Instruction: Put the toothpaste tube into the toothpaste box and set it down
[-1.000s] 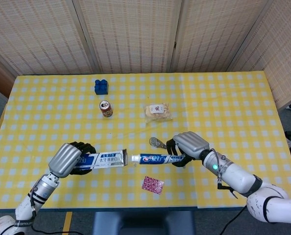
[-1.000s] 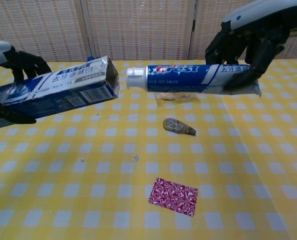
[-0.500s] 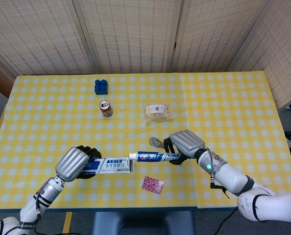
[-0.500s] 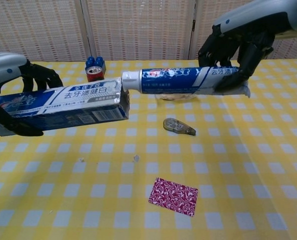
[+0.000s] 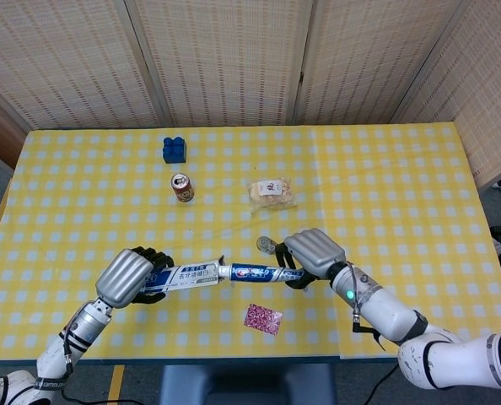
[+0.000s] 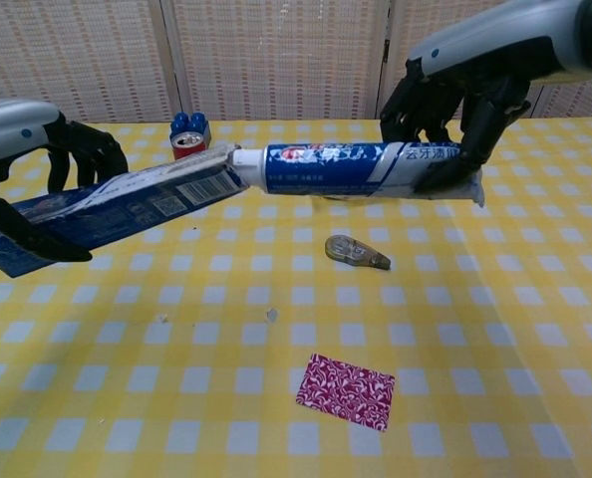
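Observation:
My left hand [image 5: 131, 276] [image 6: 47, 169] grips the blue toothpaste box [image 5: 183, 276] [image 6: 127, 204] above the table, its open end pointing right and tilted upward. In my right hand [image 5: 311, 253] [image 6: 455, 100] is the blue and white toothpaste tube [image 5: 255, 272] [image 6: 361, 169], held level by its tail. The tube's white cap [image 6: 244, 159] sits right at the box's open mouth, touching its flap. How far the cap is inside the box cannot be told.
On the yellow checked table [image 5: 385, 186] lie a small grey tape dispenser [image 6: 357, 252] [image 5: 267, 245], a red patterned card [image 6: 345, 390] [image 5: 262, 318], a drinks can [image 5: 182, 187], a blue block [image 5: 175, 149] and a wrapped snack [image 5: 272, 193].
Both hands have come together. The tube moved left until its cap met the box's open end, and the box tilted so its mouth points up toward the cap.

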Available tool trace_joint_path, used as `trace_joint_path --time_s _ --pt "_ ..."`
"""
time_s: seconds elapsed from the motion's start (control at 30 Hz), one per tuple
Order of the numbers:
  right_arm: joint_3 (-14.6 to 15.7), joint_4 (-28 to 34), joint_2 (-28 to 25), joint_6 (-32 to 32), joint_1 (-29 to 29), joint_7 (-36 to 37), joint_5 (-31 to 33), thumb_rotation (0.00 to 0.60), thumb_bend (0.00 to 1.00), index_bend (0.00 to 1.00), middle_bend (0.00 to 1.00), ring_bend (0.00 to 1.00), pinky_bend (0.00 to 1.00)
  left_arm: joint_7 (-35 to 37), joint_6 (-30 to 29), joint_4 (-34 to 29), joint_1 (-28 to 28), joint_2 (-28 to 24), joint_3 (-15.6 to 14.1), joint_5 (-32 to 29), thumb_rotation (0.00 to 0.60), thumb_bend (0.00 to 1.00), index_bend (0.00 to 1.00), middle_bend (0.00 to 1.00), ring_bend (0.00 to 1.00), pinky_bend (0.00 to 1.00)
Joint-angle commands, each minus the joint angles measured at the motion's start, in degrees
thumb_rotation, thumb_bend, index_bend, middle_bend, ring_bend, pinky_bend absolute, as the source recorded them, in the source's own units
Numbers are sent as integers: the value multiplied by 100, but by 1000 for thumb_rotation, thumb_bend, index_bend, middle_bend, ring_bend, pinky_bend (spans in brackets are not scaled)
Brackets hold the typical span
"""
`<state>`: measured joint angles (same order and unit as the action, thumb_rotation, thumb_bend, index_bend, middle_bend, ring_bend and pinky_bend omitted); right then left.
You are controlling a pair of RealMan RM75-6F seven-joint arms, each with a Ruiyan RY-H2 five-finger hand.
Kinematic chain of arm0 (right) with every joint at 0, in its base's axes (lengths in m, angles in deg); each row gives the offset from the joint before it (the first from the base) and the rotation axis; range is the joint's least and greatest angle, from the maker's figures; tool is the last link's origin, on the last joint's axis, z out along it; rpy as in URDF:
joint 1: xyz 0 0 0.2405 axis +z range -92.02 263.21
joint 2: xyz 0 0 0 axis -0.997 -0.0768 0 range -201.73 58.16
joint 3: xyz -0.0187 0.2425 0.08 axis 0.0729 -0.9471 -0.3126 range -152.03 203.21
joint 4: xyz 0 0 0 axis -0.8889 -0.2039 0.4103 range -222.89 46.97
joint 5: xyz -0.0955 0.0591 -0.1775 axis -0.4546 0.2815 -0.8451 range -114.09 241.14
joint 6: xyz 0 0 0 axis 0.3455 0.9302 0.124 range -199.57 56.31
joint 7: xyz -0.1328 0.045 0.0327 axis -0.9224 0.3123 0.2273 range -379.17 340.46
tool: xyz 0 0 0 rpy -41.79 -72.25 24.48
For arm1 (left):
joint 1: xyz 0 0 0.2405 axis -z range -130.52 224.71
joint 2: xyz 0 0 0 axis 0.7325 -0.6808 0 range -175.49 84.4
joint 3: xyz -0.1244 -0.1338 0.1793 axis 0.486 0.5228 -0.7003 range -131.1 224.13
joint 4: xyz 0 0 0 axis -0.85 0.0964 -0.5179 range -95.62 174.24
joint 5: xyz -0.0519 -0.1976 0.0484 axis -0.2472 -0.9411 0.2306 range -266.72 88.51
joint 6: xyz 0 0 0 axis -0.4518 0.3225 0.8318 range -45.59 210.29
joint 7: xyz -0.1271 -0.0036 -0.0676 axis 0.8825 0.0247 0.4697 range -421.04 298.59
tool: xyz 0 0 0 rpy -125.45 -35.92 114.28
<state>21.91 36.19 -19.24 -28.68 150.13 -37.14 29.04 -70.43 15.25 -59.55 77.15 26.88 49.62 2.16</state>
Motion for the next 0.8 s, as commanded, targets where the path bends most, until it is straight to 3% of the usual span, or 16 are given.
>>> trace_joint_path --time_s 0.03,0.4,0.6,0.8 --pt "3 -61 34 -53 31 23 31 600 493 709 712 710 956 70 -44 39 8 -9 -29 97 600 329 565 646 498 578" --pt "61 -185 164 -114 117 24 113 600 492 709 712 710 956 146 -63 65 49 -26 -77 220 600 329 552 646 494 578" --pt "-6 -288 203 -376 210 215 224 600 493 708 712 710 956 -49 -230 58 6 48 -150 447 600 328 548 646 490 578" --pt "82 -177 267 -165 499 -126 440 600 492 709 712 710 956 -439 -306 -92 -1 103 -304 847 600 328 548 646 489 577"
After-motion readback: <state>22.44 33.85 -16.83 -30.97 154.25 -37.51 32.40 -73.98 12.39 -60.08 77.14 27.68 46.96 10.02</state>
